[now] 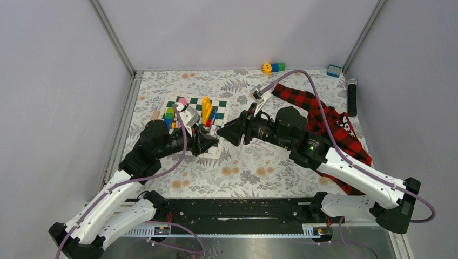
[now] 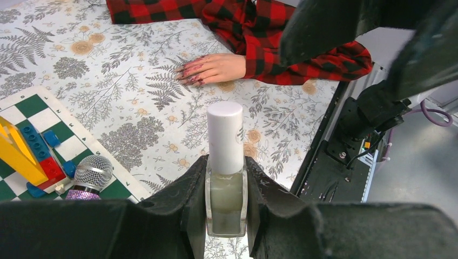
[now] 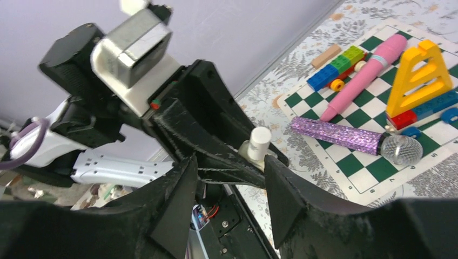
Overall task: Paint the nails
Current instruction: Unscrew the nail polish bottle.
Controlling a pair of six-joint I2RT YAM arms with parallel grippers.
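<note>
- Your left pincer [image 2: 226,181] was clamped on the white-capped bottle [image 2: 226,208];
- your right pincer [image 3: 229,189] stood apart, just short of its cap [image 3: 260,139];
- the nails [image 2: 190,74] lay ahead of the left pincer, on the bench [image 2: 135,108].

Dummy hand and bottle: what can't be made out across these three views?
- Nails: left wrist view, too small to tell which are painted.
- Dummy hand: top view, hidden under the right arm; only the plaid sleeve shows.
- Bottle: left wrist view, base hidden inside the left gripper; right wrist view, mostly hidden behind that gripper.
</note>
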